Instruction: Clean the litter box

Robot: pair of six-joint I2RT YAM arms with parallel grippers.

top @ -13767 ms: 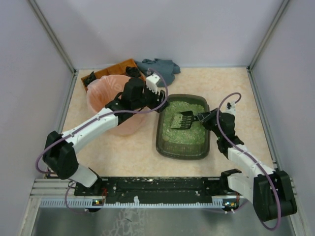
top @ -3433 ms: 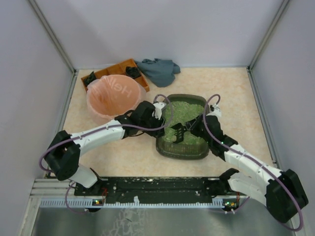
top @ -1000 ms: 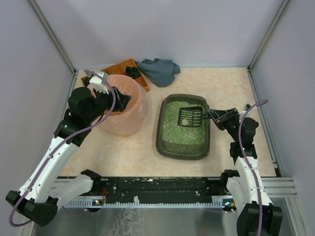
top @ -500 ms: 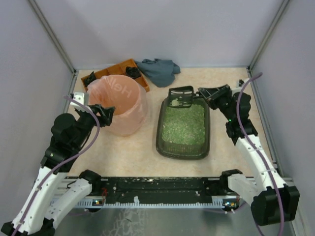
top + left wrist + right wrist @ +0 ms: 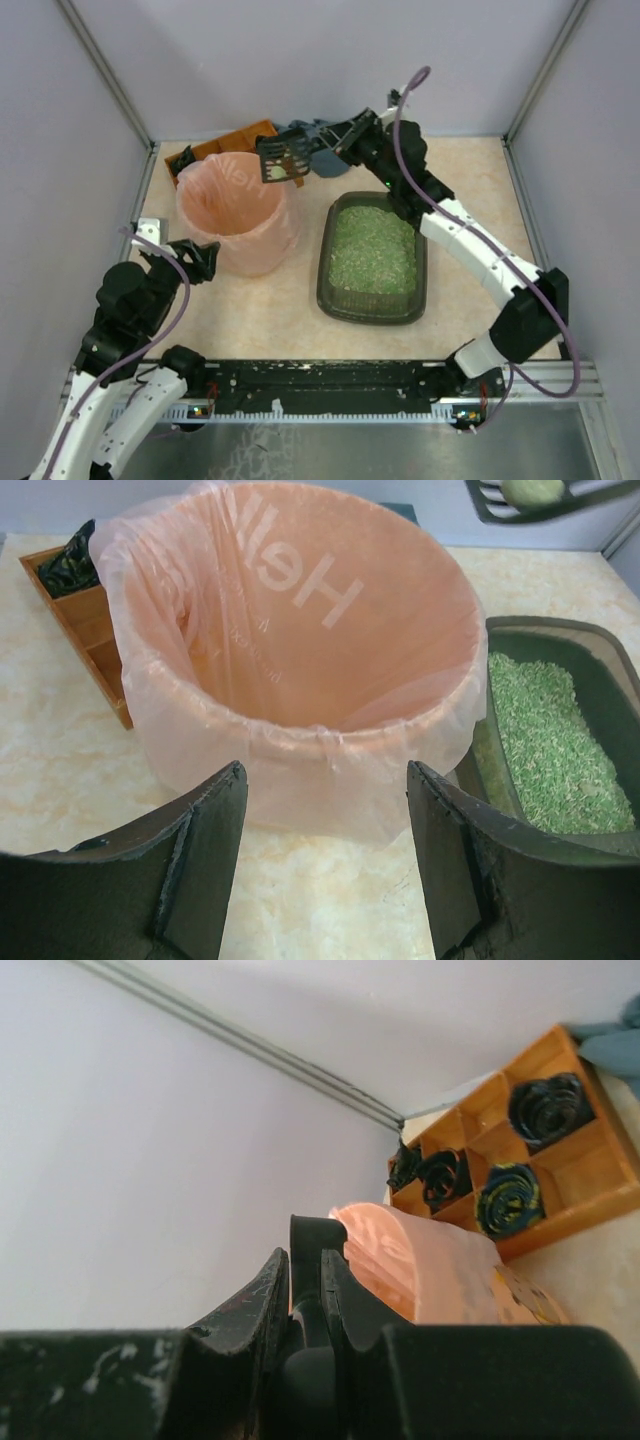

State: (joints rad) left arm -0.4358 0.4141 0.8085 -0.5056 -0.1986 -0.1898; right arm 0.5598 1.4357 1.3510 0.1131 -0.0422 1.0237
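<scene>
**Scoop over the bin's rim, litter box waiting beside it**

The litter box (image 5: 322,280) sits on the table (image 5: 480,180) in front of the right arm, just beside the pink-bagged bin (image 5: 255,250). Its bed of pale green granules (image 5: 372,245) looks fairly level.

The right gripper (image 5: 335,143) is clamped on the thin handle of the black scoop (image 5: 282,160). The right wrist view shows its fingers pressed tight around that handle. The scoop hangs over the far right part of the bin's rim with a pale clump (image 5: 532,490) lying in it. The left gripper (image 5: 325,850) stands open and empty, facing the bin's near wall.

We judge the litter box to be a stiff plastic tray that will not flex. With its fill it is probably not light, and the granules are loose, so any tilt or jolt would send them over the low wall. If it has to be steadied or shifted, the rolled lip along a long side is the place to pinch. We would slide it flat over the smooth table rather than lift it. The bag is thin and soft and gives no support.

Room is tight at the back. The orange tray (image 5: 235,140) lies close behind the bin, and the enclosure's walls close in on three sides. The scoop is near the bin's edge, not over its middle, so we think a tip here could drop the clump on the rim or outside it. There is open tabletop to the right of the litter box and in front of it.
</scene>
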